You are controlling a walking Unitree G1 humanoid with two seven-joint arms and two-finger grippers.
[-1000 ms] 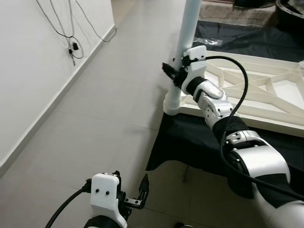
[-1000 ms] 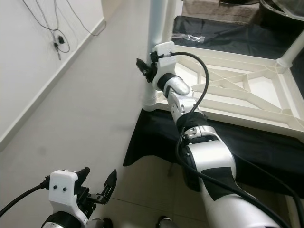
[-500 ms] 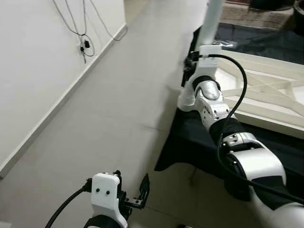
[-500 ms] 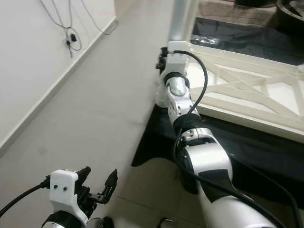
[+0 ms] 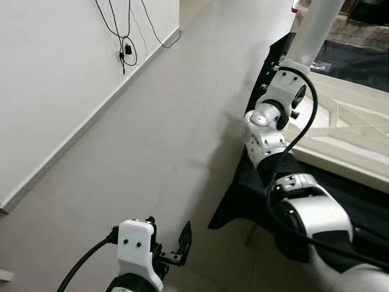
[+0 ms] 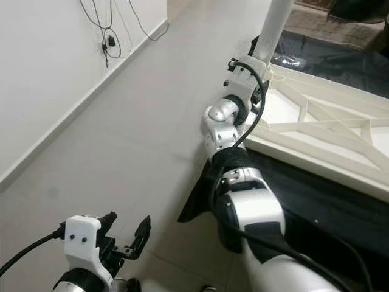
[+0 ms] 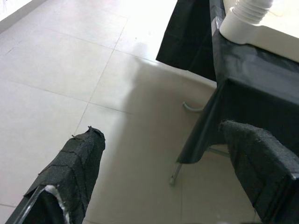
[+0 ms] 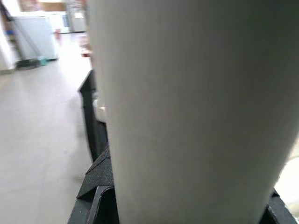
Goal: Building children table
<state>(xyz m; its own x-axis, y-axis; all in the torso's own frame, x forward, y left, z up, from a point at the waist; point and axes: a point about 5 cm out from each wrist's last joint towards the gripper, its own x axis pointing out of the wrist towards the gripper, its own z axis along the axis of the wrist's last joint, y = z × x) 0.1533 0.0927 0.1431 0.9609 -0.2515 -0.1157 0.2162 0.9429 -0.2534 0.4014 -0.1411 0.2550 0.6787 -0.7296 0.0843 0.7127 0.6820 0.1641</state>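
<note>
A white children's table top (image 6: pixel 322 115) lies upside down, ribs up, on a black-draped stand (image 5: pixel 255 182). One white round table leg (image 6: pixel 276 24) stands upright at its near left corner. My right gripper (image 6: pixel 262 64) is at the foot of that leg. In the right wrist view the leg (image 8: pixel 187 107) is very close, with a black finger (image 8: pixel 100 198) on each side pressed to it. My left gripper (image 5: pixel 173 250) hangs low over the floor, open and holding nothing. The left wrist view looks past its fingers (image 7: pixel 79 163) to the leg's ribbed collar (image 7: pixel 245 18).
Grey floor tiles (image 5: pixel 158 134) stretch to the left up to a white wall (image 5: pixel 42 79) with dangling black cables (image 5: pixel 124 42). The black cloth hangs over a thin metal frame foot (image 7: pixel 175 175). More black cloth and dark objects lie behind the table top.
The camera has swung, so the table sits further right in the picture. My right wrist has turned around the leg while staying on it. The left gripper is unchanged.
</note>
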